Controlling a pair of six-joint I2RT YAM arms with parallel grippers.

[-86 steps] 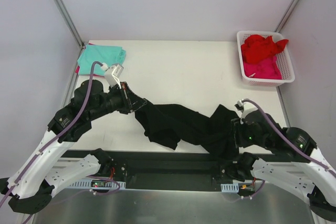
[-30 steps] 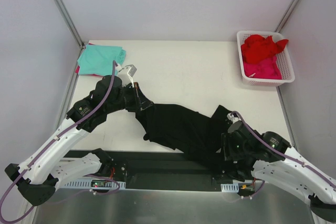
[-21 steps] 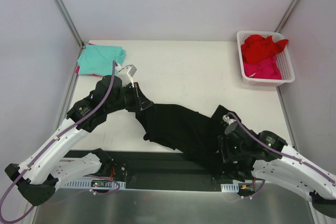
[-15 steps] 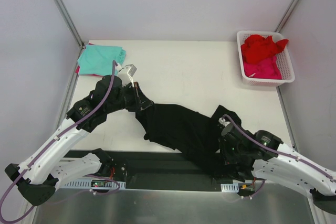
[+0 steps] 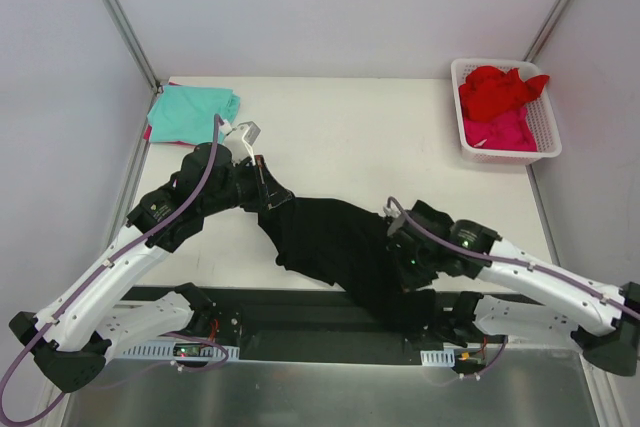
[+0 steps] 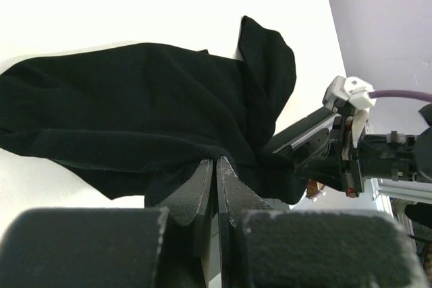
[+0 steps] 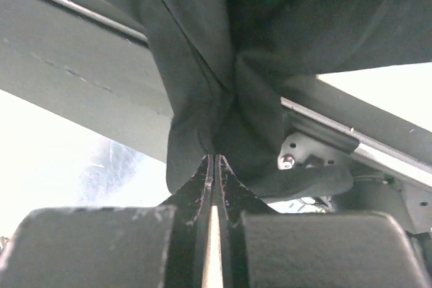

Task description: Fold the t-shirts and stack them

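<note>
From above, the black t-shirt (image 5: 335,242) lies stretched across the near half of the white bench (image 5: 350,132), slanting from the left arm toward the right one. Its near right part reaches over the bench's front edge. The left gripper (image 5: 272,199) sits at the shirt's far left corner, and the right gripper (image 5: 398,250) is above the cloth near its right end. A folded teal t-shirt (image 5: 195,110) rests at the far left corner of the bench, with a sliver of pink showing under its near left edge. At the far right corner stands a white slotted basket (image 5: 510,157). It holds a crumpled red t-shirt (image 5: 498,87) at the back and a pink t-shirt (image 5: 498,132) in front of it.

In the left wrist view, the left gripper (image 6: 216,172) has its jaws pressed together on a hem of the black t-shirt (image 6: 135,109), which spreads away over the bench in soft folds. The right arm (image 6: 337,143) shows beyond the cloth at the right.

In the right wrist view, the right gripper (image 7: 214,162) is shut empty above the black t-shirt (image 7: 223,59). The cloth lies below the fingertips in front of a grey metal rail (image 7: 74,75).
</note>
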